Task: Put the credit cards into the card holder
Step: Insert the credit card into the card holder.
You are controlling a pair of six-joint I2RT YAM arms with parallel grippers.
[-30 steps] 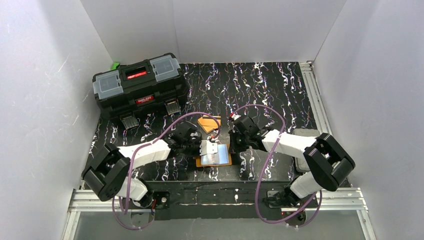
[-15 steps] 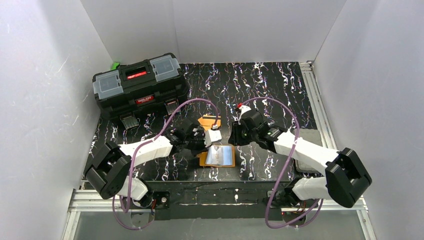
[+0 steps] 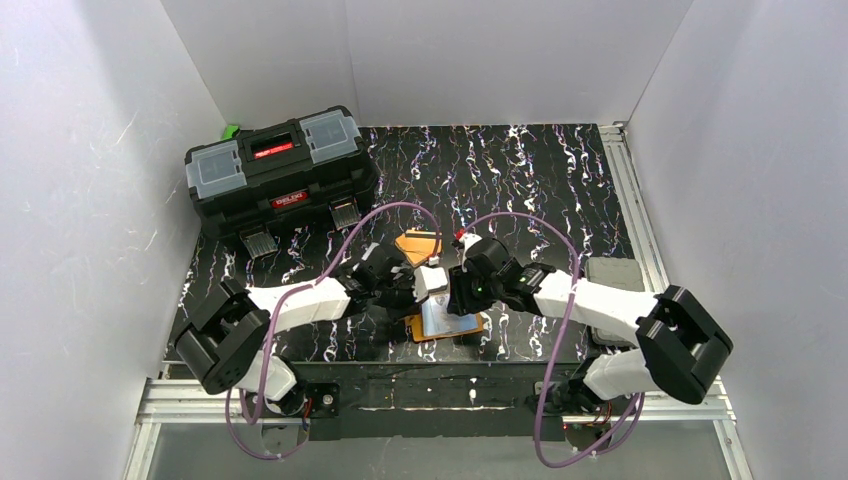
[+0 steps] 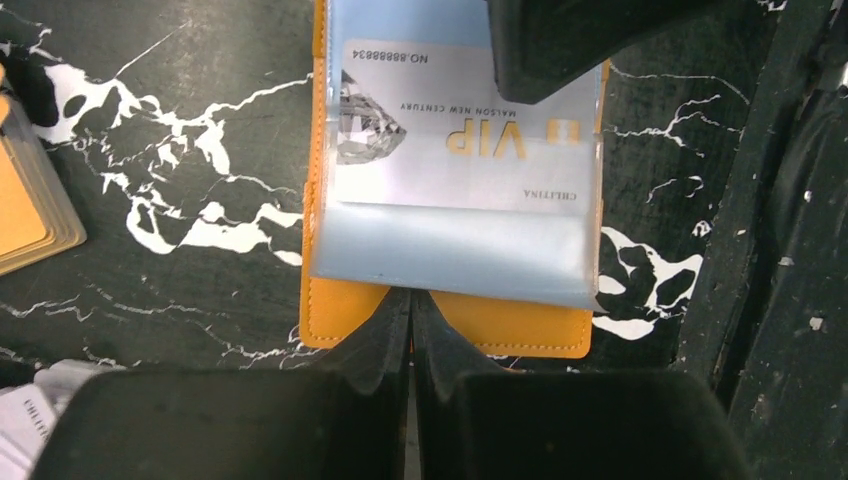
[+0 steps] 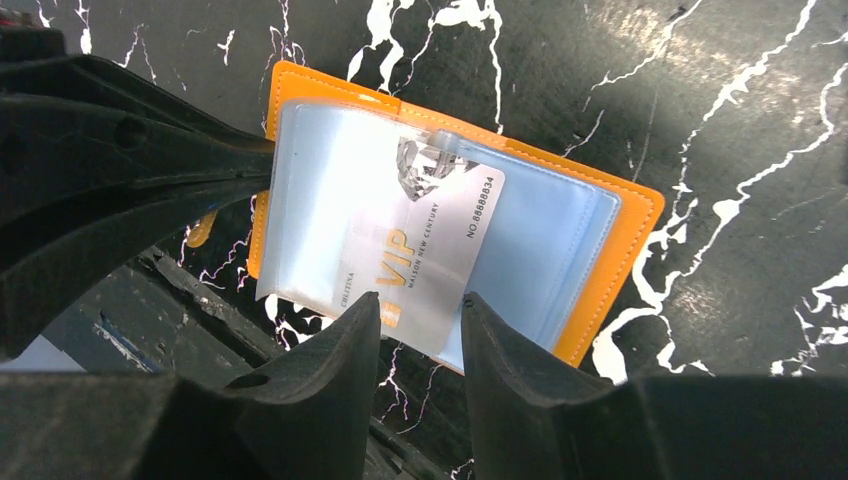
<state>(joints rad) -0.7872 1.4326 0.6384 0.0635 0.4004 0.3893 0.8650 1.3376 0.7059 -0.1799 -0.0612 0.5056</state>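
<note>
Card holder (image 3: 445, 325) lying open, lower middle of top view, with white card (image 5: 420, 250) being tucked partly into sleeve. Card thin, stiff, slippery; short edge best pinched. Left gripper (image 4: 410, 300) being held clenched at the sleeve's edge; right gripper (image 5: 420, 300) being held spread.

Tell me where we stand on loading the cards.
Done: the card holder lies open, sleeves up. In hand: a white VIP card sits skewed, only partly in a sleeve, the right gripper, jaws apart, over its near end and the left gripper shut at the holder's edge. Left: seat that card, then load the stack of orange cards beyond the holder.
</note>
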